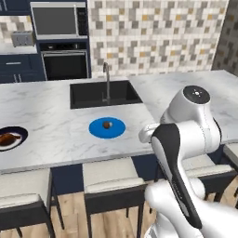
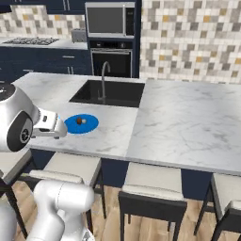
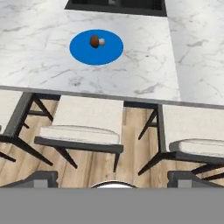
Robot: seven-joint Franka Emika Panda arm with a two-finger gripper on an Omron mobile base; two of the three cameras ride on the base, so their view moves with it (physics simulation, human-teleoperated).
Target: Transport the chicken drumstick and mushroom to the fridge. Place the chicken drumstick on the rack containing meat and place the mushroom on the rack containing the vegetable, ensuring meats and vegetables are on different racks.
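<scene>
Blue plate (image 1: 95,131) holds the mushroom (image 1: 107,124) beside the sink (image 1: 88,94); your gripper (image 3: 112,183) gapes empty, risking nudging it off.

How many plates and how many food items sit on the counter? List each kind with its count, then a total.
Plates: 2 (blue plate, dark plate)
Mushroom: 1
Chicken drumstick: 1
Total: 4

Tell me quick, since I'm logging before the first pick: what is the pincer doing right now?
Pincer: open, holding nothing; mushroom sits untouched on the blue plate.
</scene>
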